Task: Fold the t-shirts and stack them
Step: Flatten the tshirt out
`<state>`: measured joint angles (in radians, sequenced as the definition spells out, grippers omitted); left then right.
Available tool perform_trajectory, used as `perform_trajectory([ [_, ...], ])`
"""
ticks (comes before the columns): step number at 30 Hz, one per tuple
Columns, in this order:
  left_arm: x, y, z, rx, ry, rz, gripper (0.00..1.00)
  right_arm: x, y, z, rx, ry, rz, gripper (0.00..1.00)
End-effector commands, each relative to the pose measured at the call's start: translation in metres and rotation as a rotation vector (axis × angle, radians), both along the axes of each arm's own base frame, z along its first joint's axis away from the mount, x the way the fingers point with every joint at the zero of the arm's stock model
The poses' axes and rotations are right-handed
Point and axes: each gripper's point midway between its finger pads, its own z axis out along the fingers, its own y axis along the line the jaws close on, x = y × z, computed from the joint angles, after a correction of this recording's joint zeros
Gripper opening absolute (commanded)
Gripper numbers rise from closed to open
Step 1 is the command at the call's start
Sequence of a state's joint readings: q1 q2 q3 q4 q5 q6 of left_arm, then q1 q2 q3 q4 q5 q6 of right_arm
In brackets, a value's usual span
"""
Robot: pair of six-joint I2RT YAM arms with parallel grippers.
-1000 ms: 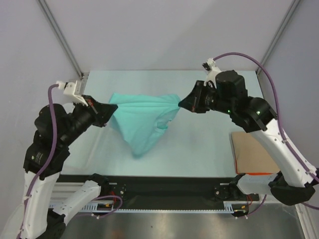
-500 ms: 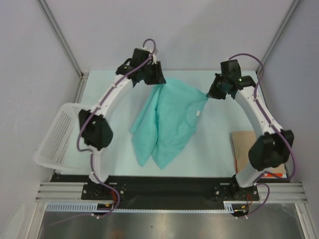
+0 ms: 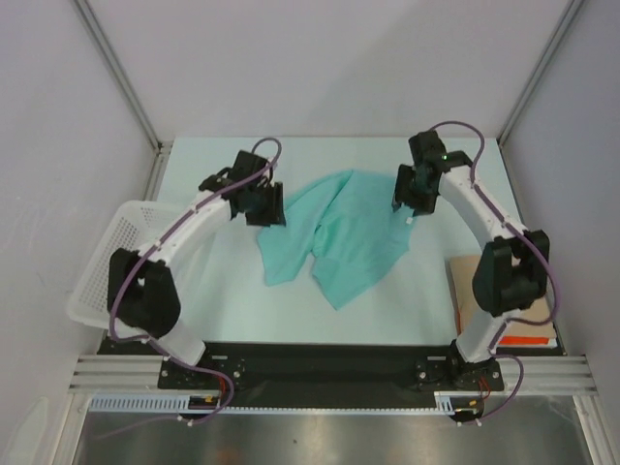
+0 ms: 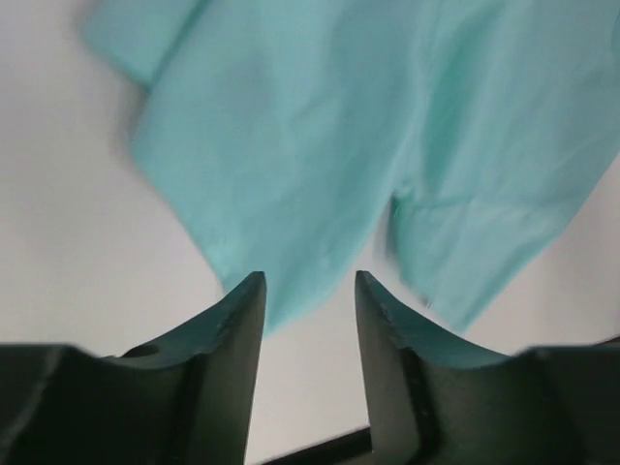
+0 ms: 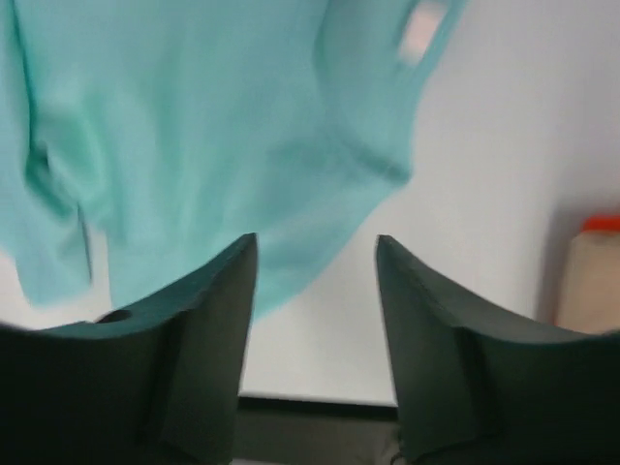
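Teal t-shirt [image 3: 334, 237] lies rumpled on the middle of the desk [image 3: 417, 291], between the left fingers [image 4: 237, 325] and the right fingers [image 5: 225, 295], both pairs spread apart and holding nothing, hovering at its left and right upper edges.

t-shirt [image 3: 334, 232] on table [image 3: 223, 291] centre | basket [image 3: 105, 260] at left edge | cardboard sheet [image 3: 465, 293] near right corner

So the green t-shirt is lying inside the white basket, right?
Not quite. The green t-shirt is lying crumpled on the table, between the two arms. The white basket sits apart from it at the left edge. The top external view shows this.
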<state>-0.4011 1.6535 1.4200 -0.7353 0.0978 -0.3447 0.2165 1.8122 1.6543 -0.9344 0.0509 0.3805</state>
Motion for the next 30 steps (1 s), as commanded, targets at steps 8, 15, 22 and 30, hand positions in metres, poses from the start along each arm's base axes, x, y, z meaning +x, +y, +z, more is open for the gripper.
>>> perform_trajectory([
  [8, -0.109, 0.037, -0.081, 0.018, 0.181, 0.078, 0.39, -0.184, 0.143, -0.014, 0.463, 0.11, 0.252, 0.22],
  [15, -0.091, 0.037, -0.115, 0.02, 0.243, 0.115, 0.5, -0.2, 0.168, -0.036, 0.577, 0.189, 0.227, 0.37],
  [22, -0.103, 0.038, -0.129, 0.018, 0.319, 0.15, 0.43, -0.202, 0.167, -0.056, 0.545, 0.232, 0.196, 0.45],
  [30, -0.102, 0.025, -0.129, -0.056, 0.317, 0.134, 0.53, -0.212, 0.178, -0.091, 0.629, 0.295, -0.004, 0.54],
])
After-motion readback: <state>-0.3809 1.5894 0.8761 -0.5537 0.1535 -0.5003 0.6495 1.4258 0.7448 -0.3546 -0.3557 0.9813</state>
